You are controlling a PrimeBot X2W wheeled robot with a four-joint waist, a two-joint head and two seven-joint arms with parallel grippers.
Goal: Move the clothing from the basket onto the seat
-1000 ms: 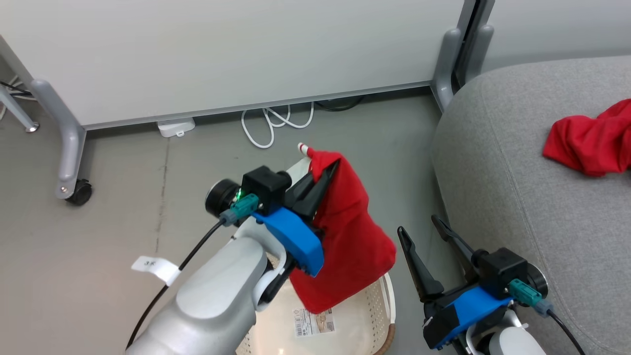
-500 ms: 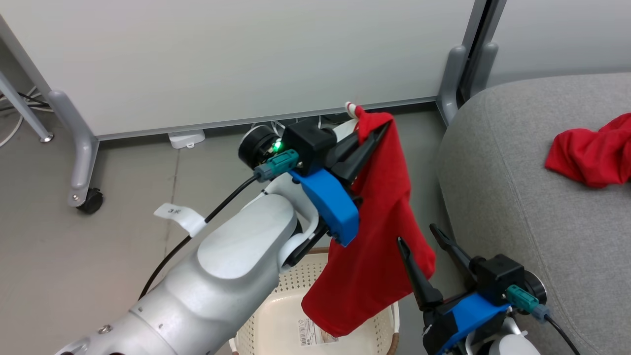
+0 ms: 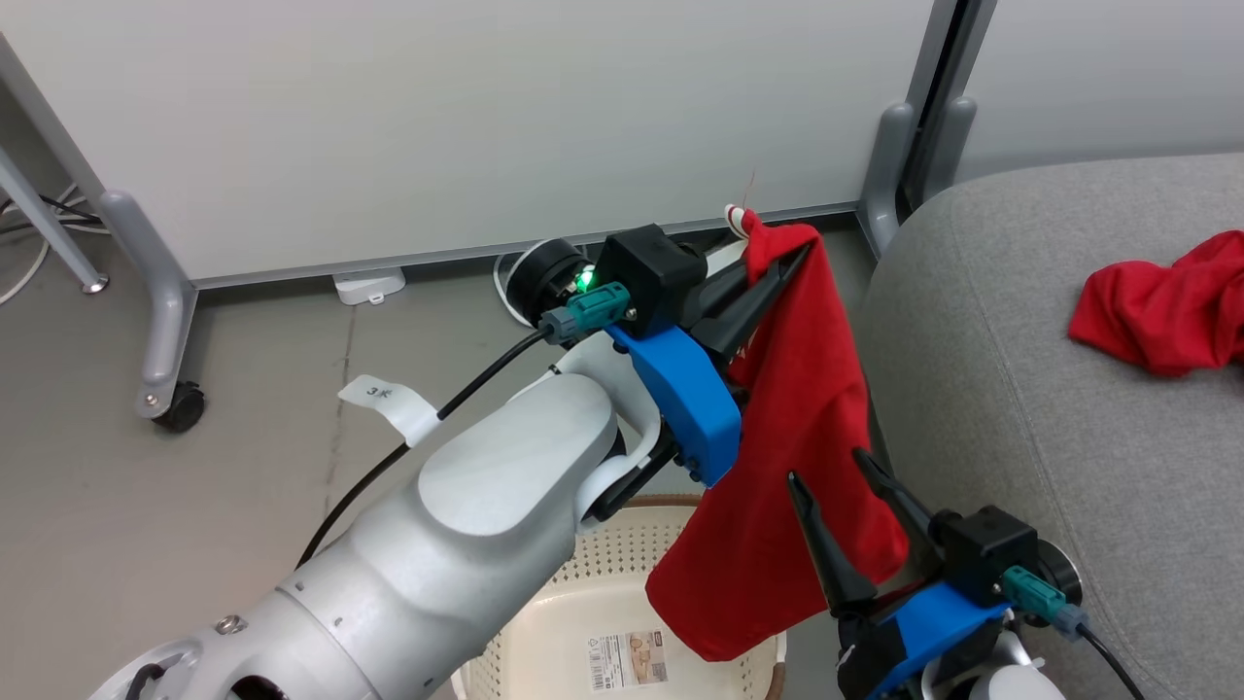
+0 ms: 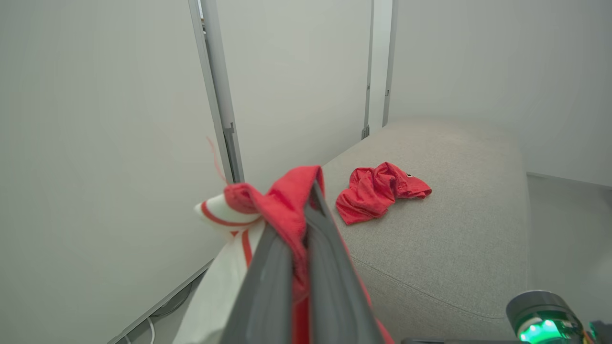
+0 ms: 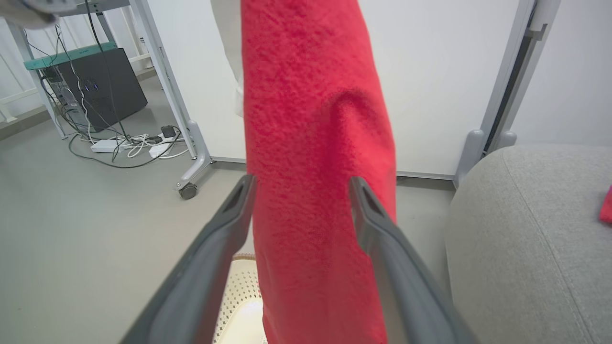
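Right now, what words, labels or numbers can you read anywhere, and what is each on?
"3", then a mark too blurred to read: on the white tag around the black cable.
Sticker with a barcode, on the floor of the basket: print too small to read.
No other text is legible.

Head view: high, angled down-forward over basket, sofa. Left wrist view: along left claw toward sofa. Right wrist view: close on red garment. All share sofa.
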